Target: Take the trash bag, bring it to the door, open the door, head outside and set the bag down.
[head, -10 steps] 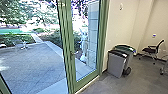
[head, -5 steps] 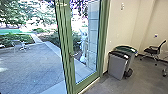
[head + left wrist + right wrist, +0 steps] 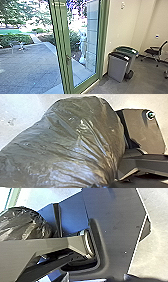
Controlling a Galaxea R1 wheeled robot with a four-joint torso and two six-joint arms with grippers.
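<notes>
- Down by the green-framed glass door, the grey floor runs up to the sill, and a paved yard spreads out beyond.
- Right of the door, along the cream wall, there's a grey bin with a dark lid; just behind it, a bin with a green lid.
- Farther right from the door sits a black office chair.
- The shiny dark plastic trash bag is close to the robot's body, its folds drawn together near the left wrist.
- Left jaws: can't tell whether they're open or closed.
- Right jaws: can't tell either.
- Each bin wears a pale label, too blurred to read.
</notes>
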